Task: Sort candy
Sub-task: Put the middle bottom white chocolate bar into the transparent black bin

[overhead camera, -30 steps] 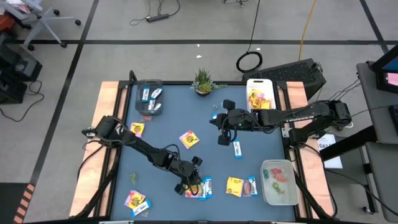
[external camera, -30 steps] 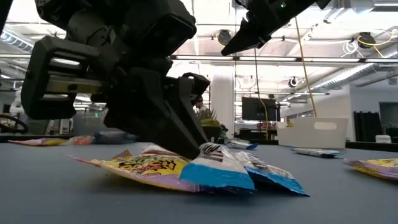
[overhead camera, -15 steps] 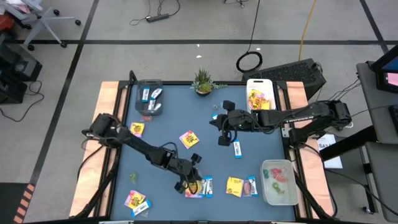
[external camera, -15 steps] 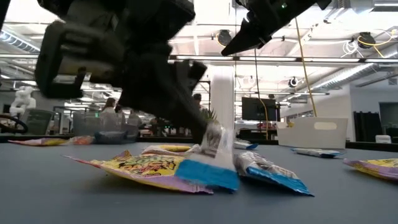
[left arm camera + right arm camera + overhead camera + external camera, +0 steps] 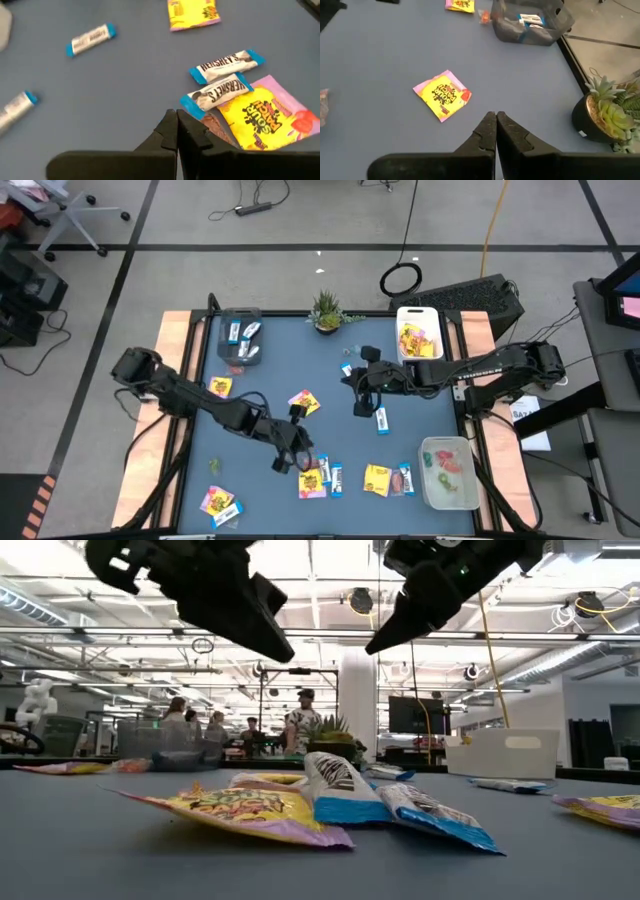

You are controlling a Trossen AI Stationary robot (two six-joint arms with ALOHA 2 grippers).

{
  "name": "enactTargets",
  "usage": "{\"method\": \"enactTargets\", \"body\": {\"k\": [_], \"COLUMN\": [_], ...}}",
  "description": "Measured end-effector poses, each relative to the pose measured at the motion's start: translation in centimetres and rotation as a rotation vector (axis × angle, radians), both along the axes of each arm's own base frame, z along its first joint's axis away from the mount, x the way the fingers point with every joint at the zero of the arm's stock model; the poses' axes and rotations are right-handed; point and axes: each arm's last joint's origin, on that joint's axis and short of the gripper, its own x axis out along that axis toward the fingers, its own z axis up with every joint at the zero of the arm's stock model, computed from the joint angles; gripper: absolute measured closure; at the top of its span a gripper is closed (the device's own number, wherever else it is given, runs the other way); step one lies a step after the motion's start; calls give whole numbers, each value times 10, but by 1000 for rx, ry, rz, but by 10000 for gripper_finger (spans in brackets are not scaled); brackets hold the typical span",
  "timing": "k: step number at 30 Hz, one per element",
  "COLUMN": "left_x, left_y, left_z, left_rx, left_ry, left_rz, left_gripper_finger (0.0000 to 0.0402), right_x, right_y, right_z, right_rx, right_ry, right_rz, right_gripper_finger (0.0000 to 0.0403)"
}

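Left gripper (image 5: 287, 461): fingers pressed together on nothing, lifted clear of the table (image 5: 270, 370) just beside the front pile. A second ago it was down at the blue bars (image 5: 220, 80), and half a second ago one bar stood tipped up against its fingers; that bar now lies back on the yellow packet (image 5: 262, 117). Judged a missed pick (needs another try).

Right gripper (image 5: 362, 408): closed, empty, hovering mid-table beside a lone bar (image 5: 380, 420).

Bins: left bin (image 5: 240, 340) holds bars, white bin (image 5: 418, 335) yellow packets, front-right tub (image 5: 448, 470) small pieces.

Candy: several packets and bars unsorted across the table.
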Motion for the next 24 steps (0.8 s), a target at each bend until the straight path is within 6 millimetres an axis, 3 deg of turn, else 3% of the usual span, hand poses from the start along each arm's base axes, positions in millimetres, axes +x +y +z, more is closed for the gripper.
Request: {"method": "enactTargets", "body": {"k": [4,11,15,19,24], "left_x": [5,23,33,39,44], "left_y": [-1,-9,-11,-8,-3], "left_z": [-10,-46,-59,-72,-78], "left_rx": [-49,-80,-86,-99,-100], "left_ry": [33,33,-5,-7,-25], "left_rz": [-16,-101,-143,-153,-144], "left_gripper_finger": [358,229,175,162,184], "right_x": [1,1,1,1,1], "right_y": [0,0,0,0,0], "right_z": [1,2,2,2,2], "right_rx": [-5,-6,-6,-7,-9], "right_ry": [-9,-16,-20,-21,-23], "right_rz": [4,5,5,6,8], "right_gripper_finger": [403,403,403,403,403]}}
